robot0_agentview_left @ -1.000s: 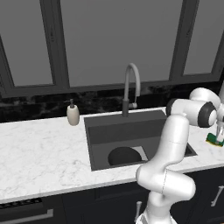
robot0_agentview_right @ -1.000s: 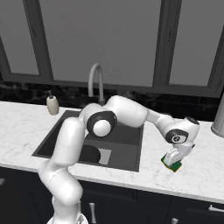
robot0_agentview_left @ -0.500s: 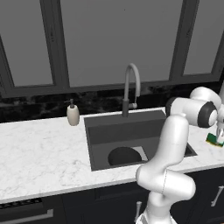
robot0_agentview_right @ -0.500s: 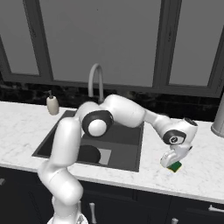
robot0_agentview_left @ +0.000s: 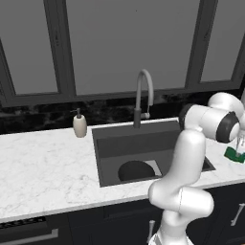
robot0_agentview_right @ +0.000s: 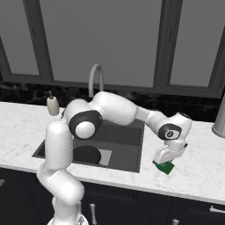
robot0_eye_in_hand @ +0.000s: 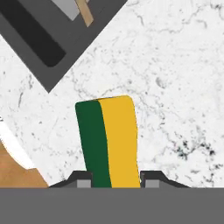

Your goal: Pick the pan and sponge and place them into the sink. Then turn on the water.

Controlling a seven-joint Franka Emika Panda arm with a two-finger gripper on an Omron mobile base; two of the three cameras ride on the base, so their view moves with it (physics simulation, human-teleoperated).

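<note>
The sponge [robot0_eye_in_hand: 108, 140], yellow with a green layer, stands on edge on the white marble counter right of the sink [robot0_agentview_left: 143, 143]. My gripper [robot0_eye_in_hand: 113, 181] reaches down over the sponge [robot0_agentview_right: 165, 167], and its two fingertips press against the sponge's sides, so it is shut on it. From the left base the gripper [robot0_agentview_left: 238, 148] and sponge [robot0_agentview_left: 234, 154] sit at the far right edge. The black pan [robot0_agentview_left: 136, 170] lies in the sink [robot0_agentview_right: 127, 136], and its wooden handle [robot0_eye_in_hand: 85, 11] shows in the hand view. No water runs from the faucet [robot0_agentview_left: 143, 93].
A soap dispenser [robot0_agentview_left: 79, 125] stands on the counter left of the sink. A grey metal canister [robot0_agentview_right: 219, 118] stands at the far right. The counter's front edge [robot0_agentview_right: 176, 186] runs close to the sponge. A dark backsplash and windows close off the back.
The fingers have closed in from wide open onto the sponge's sides. The arm and the sponge have moved a little to the left.
</note>
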